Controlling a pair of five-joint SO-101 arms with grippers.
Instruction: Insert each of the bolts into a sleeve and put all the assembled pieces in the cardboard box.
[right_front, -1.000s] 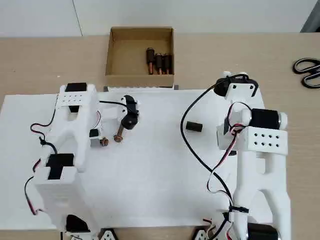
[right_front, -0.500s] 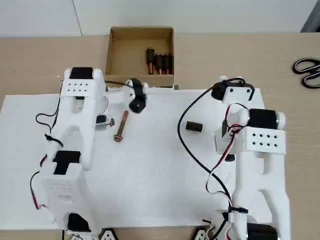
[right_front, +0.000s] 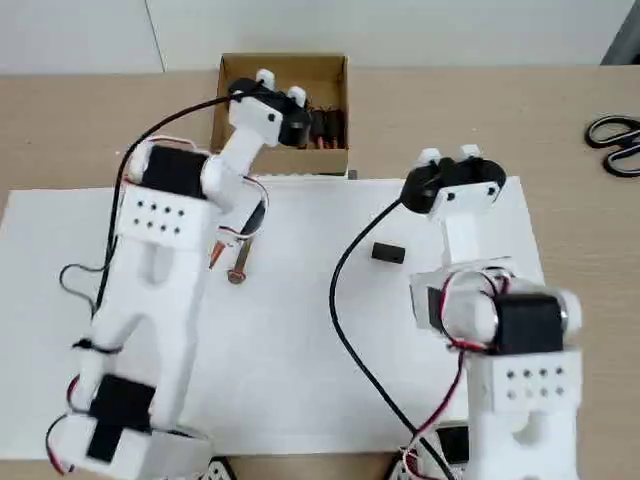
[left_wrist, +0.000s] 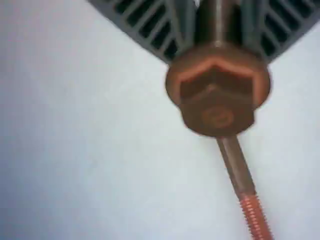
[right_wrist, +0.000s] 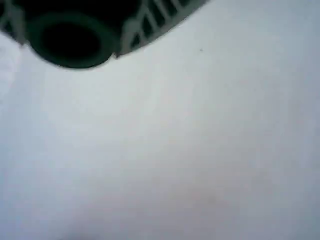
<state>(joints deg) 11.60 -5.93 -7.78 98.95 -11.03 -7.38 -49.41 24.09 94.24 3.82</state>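
The left gripper (left_wrist: 217, 27) is clamped on one bolt (left_wrist: 217, 95). Its ribbed fingers (left_wrist: 145, 22) press on either side of the shank, and the hex head sticks out past their tips. A second bolt (right_front: 240, 262) lies flat on the white sheet (right_front: 300, 350) just beside that arm. In the left wrist view its thin shank and threaded end show beyond the held head. That makes two bolts.

The right gripper (right_wrist: 80, 17) is closed around one dark sleeve (right_wrist: 70, 45), whose open end faces the camera above the sheet. A loose sleeve (right_front: 388, 253) lies on its side on the sheet between the two arms, nearer the right one and well apart from the second bolt. That makes two sleeves outside the box (right_front: 218, 110).

The box sits on the table (right_front: 560, 90) at the sheet's far edge. Two assembled pieces (right_front: 328, 127) show in its right half, side by side. A raised joint of the left arm covers the space next to them, so there could be more. One pair of scissors (right_front: 615, 143) lies at the table's far right edge.
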